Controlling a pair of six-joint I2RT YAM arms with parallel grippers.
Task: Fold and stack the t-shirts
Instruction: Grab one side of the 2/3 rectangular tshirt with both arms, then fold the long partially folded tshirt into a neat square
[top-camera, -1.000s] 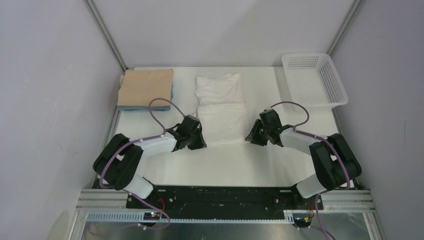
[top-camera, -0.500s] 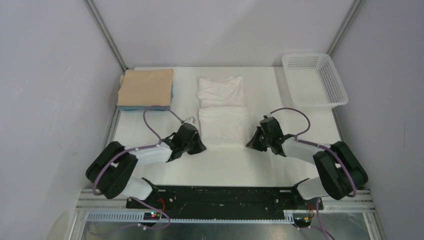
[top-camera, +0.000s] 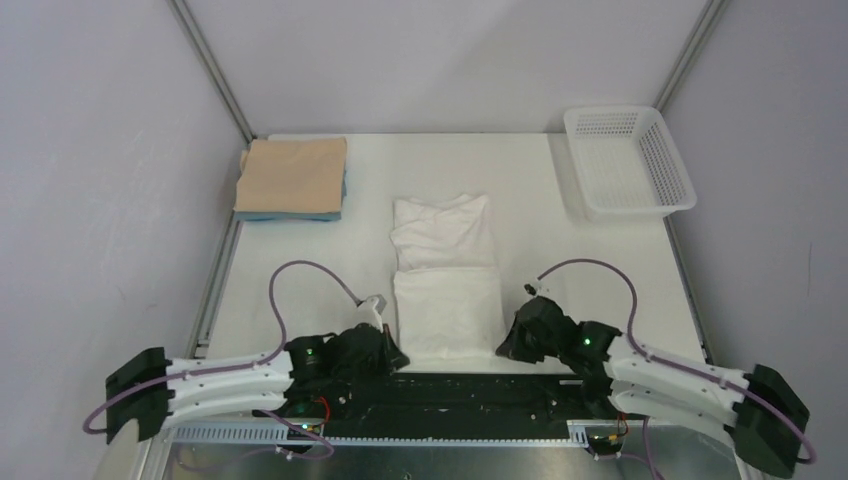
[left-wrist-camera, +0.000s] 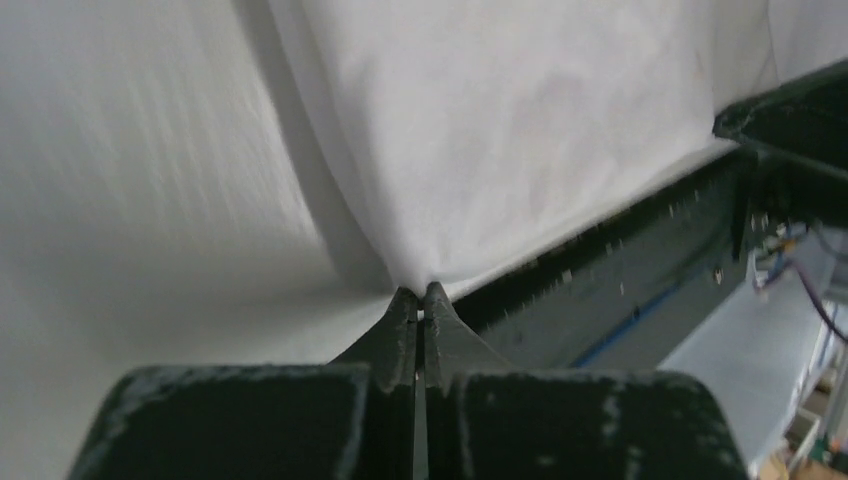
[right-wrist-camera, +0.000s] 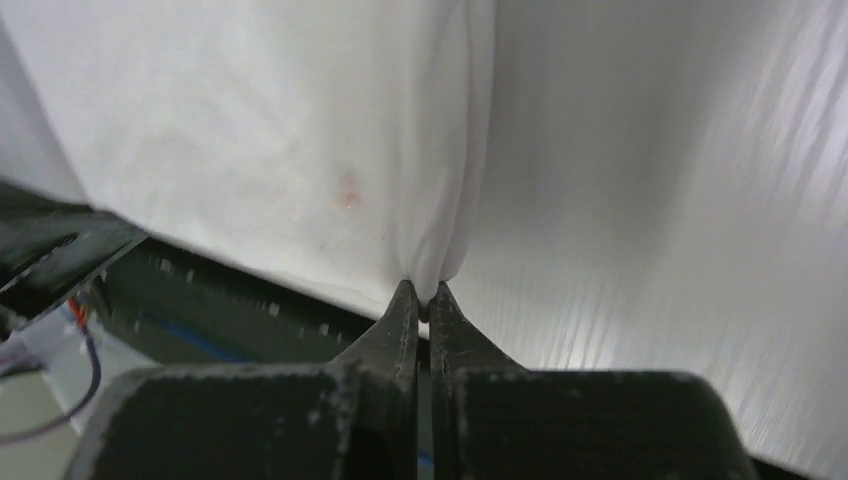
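Note:
The white t-shirt (top-camera: 444, 272) lies lengthwise in the middle of the table, its near hem at the table's front edge. My left gripper (top-camera: 392, 354) is shut on its near left corner; in the left wrist view the cloth (left-wrist-camera: 520, 120) runs pinched into the gripper (left-wrist-camera: 420, 292). My right gripper (top-camera: 503, 350) is shut on the near right corner, where a bunch of the white cloth (right-wrist-camera: 300, 130) enters the gripper (right-wrist-camera: 420, 290). A tan t-shirt (top-camera: 293, 174) lies folded on a light blue t-shirt (top-camera: 290, 214) at the far left.
A white perforated basket (top-camera: 628, 160) stands at the far right corner. The black base rail (top-camera: 450, 390) runs just below the shirt's near hem, under both grippers. Grey walls close in on three sides.
Both grippers closed on the white shirt's near corners and drew back toward the bases. The shirt slid toward the near edge of the table with them.

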